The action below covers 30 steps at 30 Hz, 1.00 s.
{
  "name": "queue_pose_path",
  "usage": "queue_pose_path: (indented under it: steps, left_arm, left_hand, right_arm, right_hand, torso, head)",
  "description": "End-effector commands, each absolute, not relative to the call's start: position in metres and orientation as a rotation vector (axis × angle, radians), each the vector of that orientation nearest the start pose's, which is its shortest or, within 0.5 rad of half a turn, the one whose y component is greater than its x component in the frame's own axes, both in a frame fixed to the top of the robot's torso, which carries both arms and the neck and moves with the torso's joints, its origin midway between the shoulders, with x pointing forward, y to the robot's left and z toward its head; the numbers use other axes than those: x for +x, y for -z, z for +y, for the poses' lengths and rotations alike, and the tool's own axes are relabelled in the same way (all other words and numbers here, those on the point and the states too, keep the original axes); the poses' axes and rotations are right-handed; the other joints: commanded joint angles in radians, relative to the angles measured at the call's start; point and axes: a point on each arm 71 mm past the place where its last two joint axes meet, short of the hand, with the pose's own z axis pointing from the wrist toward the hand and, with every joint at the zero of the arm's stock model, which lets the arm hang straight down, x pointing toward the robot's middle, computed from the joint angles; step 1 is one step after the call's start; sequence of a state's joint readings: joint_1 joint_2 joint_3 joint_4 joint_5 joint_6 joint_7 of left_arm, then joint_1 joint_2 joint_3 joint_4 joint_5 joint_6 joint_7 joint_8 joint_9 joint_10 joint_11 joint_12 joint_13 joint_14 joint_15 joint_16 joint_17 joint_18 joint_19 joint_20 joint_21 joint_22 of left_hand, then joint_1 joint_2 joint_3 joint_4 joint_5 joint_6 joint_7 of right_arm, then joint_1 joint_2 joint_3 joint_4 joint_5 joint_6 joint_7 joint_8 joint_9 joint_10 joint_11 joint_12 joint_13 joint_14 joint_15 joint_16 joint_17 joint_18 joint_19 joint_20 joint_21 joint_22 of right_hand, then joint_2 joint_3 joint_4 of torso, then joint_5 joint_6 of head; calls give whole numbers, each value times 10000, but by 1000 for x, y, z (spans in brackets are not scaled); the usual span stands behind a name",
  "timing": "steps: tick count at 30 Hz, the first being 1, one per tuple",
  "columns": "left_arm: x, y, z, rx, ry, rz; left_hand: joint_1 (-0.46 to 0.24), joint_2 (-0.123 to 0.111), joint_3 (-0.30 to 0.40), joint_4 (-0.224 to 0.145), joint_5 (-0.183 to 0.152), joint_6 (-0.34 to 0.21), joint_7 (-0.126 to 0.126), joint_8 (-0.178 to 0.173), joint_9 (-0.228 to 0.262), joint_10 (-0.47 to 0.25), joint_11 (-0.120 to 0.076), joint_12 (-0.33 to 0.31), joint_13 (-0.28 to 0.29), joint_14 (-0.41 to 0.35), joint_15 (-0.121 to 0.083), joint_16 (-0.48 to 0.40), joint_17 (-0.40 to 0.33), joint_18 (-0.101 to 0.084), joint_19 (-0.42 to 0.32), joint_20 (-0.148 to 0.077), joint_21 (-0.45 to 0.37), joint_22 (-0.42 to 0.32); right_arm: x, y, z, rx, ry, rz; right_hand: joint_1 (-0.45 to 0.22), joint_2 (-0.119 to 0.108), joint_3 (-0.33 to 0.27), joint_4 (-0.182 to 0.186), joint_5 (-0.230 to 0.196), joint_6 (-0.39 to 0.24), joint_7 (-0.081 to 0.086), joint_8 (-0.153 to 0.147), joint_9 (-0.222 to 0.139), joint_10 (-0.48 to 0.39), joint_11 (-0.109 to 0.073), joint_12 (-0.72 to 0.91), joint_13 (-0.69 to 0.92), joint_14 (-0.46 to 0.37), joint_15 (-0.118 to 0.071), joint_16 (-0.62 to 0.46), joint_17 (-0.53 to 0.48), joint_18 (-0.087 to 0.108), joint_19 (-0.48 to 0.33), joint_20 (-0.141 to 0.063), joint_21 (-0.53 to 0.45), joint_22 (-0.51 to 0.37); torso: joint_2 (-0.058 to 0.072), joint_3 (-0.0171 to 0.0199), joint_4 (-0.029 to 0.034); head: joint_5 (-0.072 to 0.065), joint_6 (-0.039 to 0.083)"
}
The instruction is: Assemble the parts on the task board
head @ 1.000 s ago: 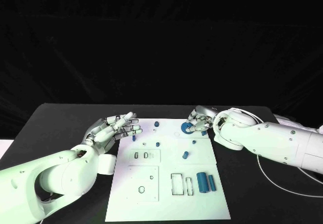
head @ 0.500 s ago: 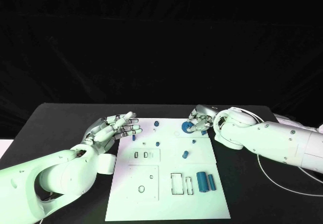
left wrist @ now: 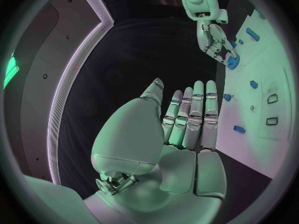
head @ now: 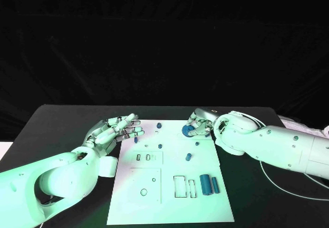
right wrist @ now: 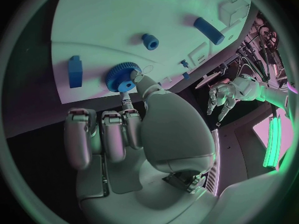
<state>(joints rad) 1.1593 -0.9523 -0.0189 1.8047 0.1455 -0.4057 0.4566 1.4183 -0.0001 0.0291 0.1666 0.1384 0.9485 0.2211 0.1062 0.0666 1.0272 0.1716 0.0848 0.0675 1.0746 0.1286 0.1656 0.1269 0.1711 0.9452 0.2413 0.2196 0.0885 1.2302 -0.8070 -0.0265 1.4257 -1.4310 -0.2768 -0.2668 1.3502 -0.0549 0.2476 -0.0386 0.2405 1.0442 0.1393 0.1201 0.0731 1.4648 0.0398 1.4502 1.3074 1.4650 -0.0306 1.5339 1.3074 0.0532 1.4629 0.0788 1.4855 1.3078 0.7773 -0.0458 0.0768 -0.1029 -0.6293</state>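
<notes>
at the far right corner of the task board (head: 171,190) your right hand (head: 198,124) sits over a blue gear (head: 187,130); the right wrist view shows the gear (right wrist: 122,76) toothed, with a raised hub, lying at the board's edge with 1 fingertip (right wrist: 139,77) on its rim and the other fingers curled in beside it. you cannot tell from these views whether the gear is actually pinched or only touched.

your left hand (head: 113,131) hangs at the board's far left corner, fingers extended side by side and a little apart, with nothing in it; the left wrist view shows its palm (left wrist: 181,134) bare.

on the board you have small blue pegs (head: 159,126) near the far edge, 1 blue peg (head: 188,156) standing near the middle, and 2 blue cylinders (head: 206,184) lying side by side near the right edge, just beside an outlined slot (head: 179,186). a white cable (head: 281,183) lies on the black table (head: 55,128) to the right of the board.
</notes>
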Motion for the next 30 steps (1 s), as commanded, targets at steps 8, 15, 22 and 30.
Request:
queue_pose_path:
  steps: [8,15,22,30]
  left_arm:
    - [431,165,186,-12710,16960,13724]
    - [431,165,185,-12712,17003,13764]
    - [431,165,184,-12723,17018,13807]
    - [431,165,184,-12725,17020,13816]
  left_hand:
    - [5,83,16,-65,-54,36,34,-66,-12,59,28,-42,-11,52,17,-53,12,127,75,-11,7,-9]
    - [5,83,16,-65,-54,36,34,-66,-12,59,28,-42,-11,52,17,-53,12,127,75,-11,7,-9]
    - [5,83,16,-65,-54,36,34,-66,-12,59,28,-42,-11,52,17,-53,12,127,75,-11,7,-9]
    - [5,83,16,-65,-54,36,34,-66,-12,59,28,-42,-11,52,17,-53,12,127,75,-11,7,-9]
  right_arm:
    - [502,164,-186,-586,-5457,15907]
    - [499,160,-155,-1011,-5915,15546]
    - [502,164,-127,-1260,-6302,15666]
    - [504,175,-107,-1352,-6446,15969]
  right_hand:
    - [-380,221,218,144,354,405,-242,186,134,337,-96,-1,1585,908,-98,55,1864,-174,312,-125,123,902]
    - [-480,184,259,176,379,350,-226,144,113,329,-87,-25,1576,909,-96,56,1867,-181,327,-130,139,938]
    - [-520,178,278,192,373,331,-219,129,104,326,-81,-35,1573,909,-93,55,1866,-188,341,-130,153,969]
    - [-556,163,294,202,349,311,-213,112,95,317,-75,-54,1562,904,-89,46,1844,-189,341,-128,154,972]
  torso:
    - [-3,-3,13]
    - [-4,-12,33]
    - [9,-3,14]
    - [4,-2,26]
  head:
    - [71,36]
    - [102,48]
    - [123,95]
    - [155,38]
